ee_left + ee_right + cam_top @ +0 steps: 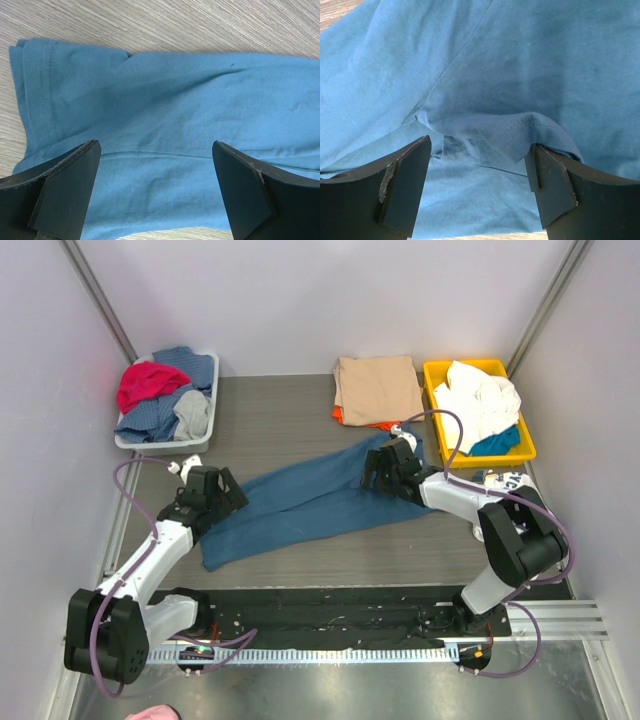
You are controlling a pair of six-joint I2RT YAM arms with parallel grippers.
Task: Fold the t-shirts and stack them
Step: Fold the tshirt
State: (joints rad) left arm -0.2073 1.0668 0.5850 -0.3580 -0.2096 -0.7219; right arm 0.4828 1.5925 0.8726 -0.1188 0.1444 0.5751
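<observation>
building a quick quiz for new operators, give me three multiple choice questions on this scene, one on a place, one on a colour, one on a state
1. Where is the folded tan shirt?
A. on the table, just left of the yellow tray
B. on the floor
C. inside a drawer

2. What colour is the long shirt lying across the table?
A. red
B. white
C. blue

3. What state is the left pincer in?
A. shut on cloth
B. open over the long shirt
C. out of sight

Answers: 1 A, it sits on the wood next to the tray. 2 C, all three views show blue cloth. 3 B, its fingers stand apart with nothing pinched.
</observation>
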